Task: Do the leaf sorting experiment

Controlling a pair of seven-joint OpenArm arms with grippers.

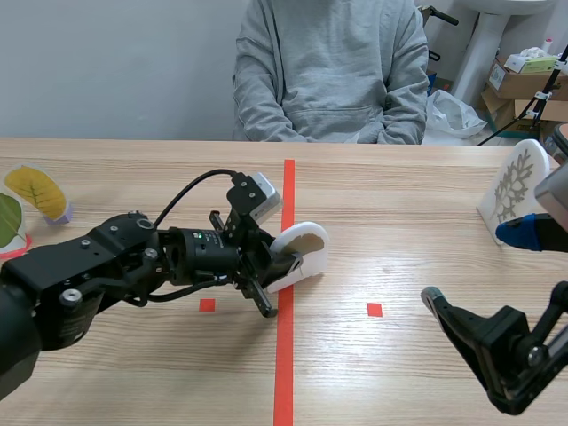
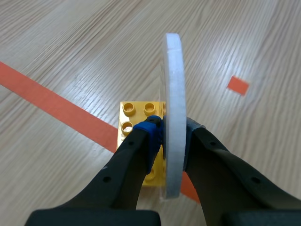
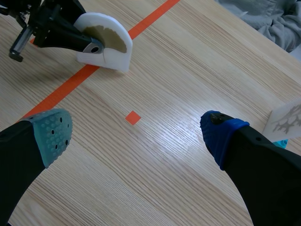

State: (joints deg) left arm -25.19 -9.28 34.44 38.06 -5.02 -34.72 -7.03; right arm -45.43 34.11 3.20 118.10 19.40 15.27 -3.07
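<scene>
A white foam leaf card (image 1: 300, 251) stands tilted at the red tape line in the middle of the table. My left gripper (image 1: 282, 266) is shut on it. In the left wrist view the card (image 2: 173, 108) shows edge-on between my fingers, sitting on a yellow studded brick (image 2: 136, 117). From the right wrist view the same card (image 3: 107, 43) shows a beige leaf on its face, with the left gripper (image 3: 89, 46) clamped on it. My right gripper (image 3: 136, 131) hangs open above the table, near a small red square, holding nothing.
A yellow leaf card (image 1: 37, 191) and a green one (image 1: 9, 222) stand at the table's left edge. A white card with a leaf skeleton (image 1: 515, 191) stands at the right on a blue base. A person in a grey sweater (image 1: 330, 71) sits across the table.
</scene>
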